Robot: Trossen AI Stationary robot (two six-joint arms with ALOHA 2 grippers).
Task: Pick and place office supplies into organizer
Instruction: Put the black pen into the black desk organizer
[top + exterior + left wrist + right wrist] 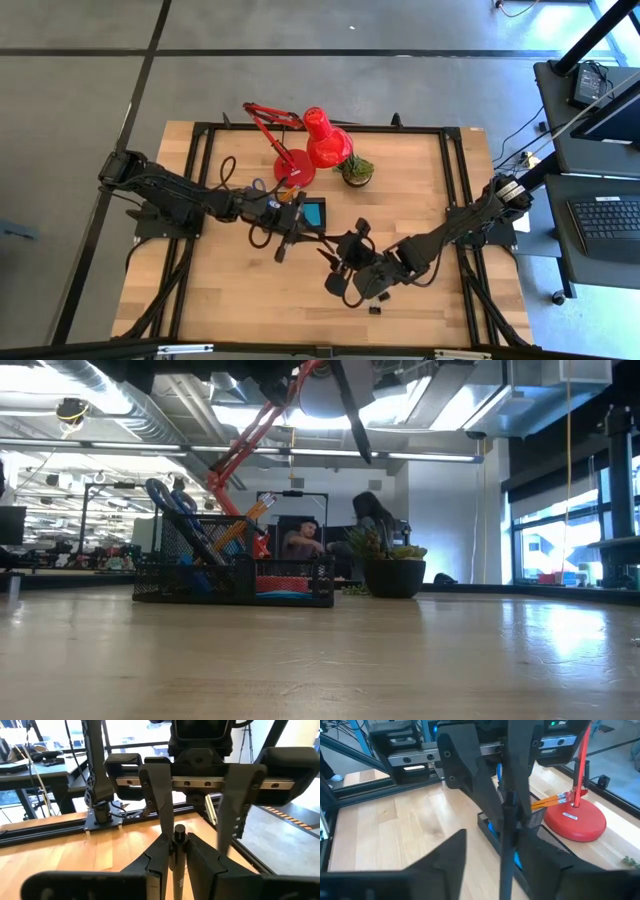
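Wooden table (230, 300) first, red desk lamp (322, 140) at the back. The black mesh organizer (306, 211) sits beside its base. Left gripper (177, 851) pinches a black pen (178, 855) mid-air between both arms – right gripper (335, 262) jaws parted, off it.

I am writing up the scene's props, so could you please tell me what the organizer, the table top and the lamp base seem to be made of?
The organizer looks like black wire mesh, probably metal: you can see through its walls. The table top appears to be pale wood with visible plank grain, with a slight sheen. The lamp base is glossy red, likely painted metal or plastic; it catches highlights.
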